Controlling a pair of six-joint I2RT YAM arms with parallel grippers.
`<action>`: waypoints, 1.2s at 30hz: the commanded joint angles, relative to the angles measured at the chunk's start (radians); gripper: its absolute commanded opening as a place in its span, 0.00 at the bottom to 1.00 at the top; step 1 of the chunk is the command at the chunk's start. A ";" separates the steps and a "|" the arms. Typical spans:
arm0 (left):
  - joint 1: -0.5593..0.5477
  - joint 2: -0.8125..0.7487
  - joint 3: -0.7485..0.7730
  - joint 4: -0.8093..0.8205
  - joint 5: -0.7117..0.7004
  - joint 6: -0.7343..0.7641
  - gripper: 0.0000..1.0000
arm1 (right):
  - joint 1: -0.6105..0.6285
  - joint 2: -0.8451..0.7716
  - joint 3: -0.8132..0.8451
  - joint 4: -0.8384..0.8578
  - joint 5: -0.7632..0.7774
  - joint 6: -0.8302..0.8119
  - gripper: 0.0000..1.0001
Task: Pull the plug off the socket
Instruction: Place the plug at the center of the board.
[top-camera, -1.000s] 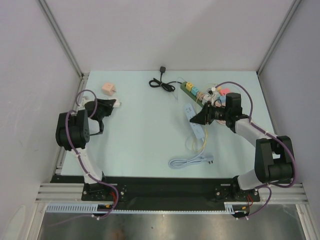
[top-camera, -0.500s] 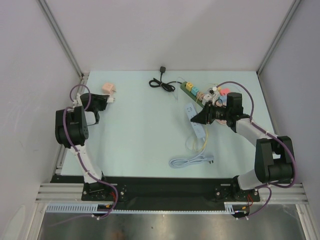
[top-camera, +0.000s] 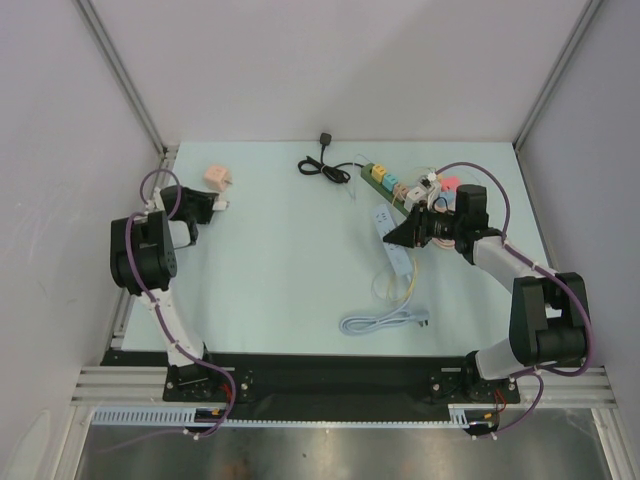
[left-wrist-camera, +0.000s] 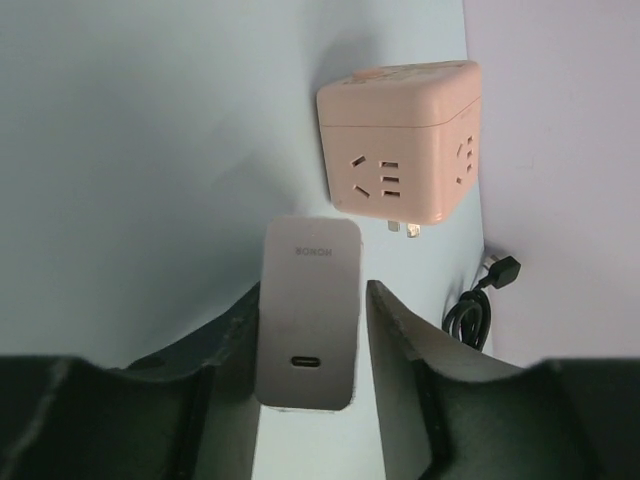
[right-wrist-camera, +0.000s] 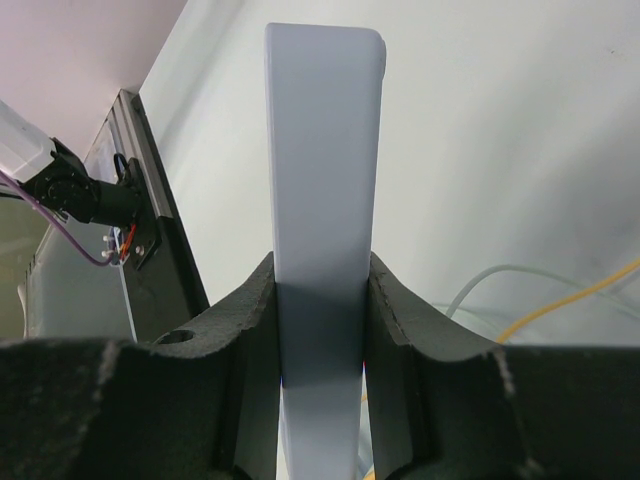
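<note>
**Hidden or unclear.** In the left wrist view we see only the top face of the plug (left-wrist-camera: 307, 315). Its prongs do not show, but its near end shows in full between the fingers. In the top view the plug (top-camera: 218, 204) is too small for us to judge contact. In the right wrist view the strip (right-wrist-camera: 322, 150) shows one plain face only. Its near end is buried between the fingers.

**Plug.** We see a flat, pale grey block with rounded corners, an oval port near one end and small lettering near the other. It lies at the far left of the table (top-camera: 290, 260), well apart from the strip (top-camera: 381, 222). It sits just beside a pink cube (left-wrist-camera: 400, 140) with socket holes on two faces, but does not touch it. A black cable (left-wrist-camera: 470, 315) lies beyond the cube.

**Jaws.**
- Left gripper (left-wrist-camera: 312, 295): the jaws stand partly spread, one finger on each long side of the plug. The left finger meets the plug's edge, and a thin gap seems to show at the right finger. We cannot tell whether the plug is gripped.
- Right gripper (right-wrist-camera: 322, 265): the jaws pinch the white strip across its width, with both fingers pressed flush on it. A yellow wire (right-wrist-camera: 560, 305) lies on the table beyond.
</note>
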 joint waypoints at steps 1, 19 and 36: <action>0.012 -0.023 0.047 0.022 -0.002 0.033 0.48 | -0.009 -0.044 0.047 0.020 -0.032 -0.009 0.00; 0.018 -0.228 -0.027 -0.242 -0.091 0.314 0.91 | -0.015 -0.084 0.047 0.026 -0.036 -0.006 0.00; -0.319 -0.480 -0.197 -0.142 0.059 0.578 0.95 | -0.017 -0.111 0.050 0.000 -0.042 -0.044 0.00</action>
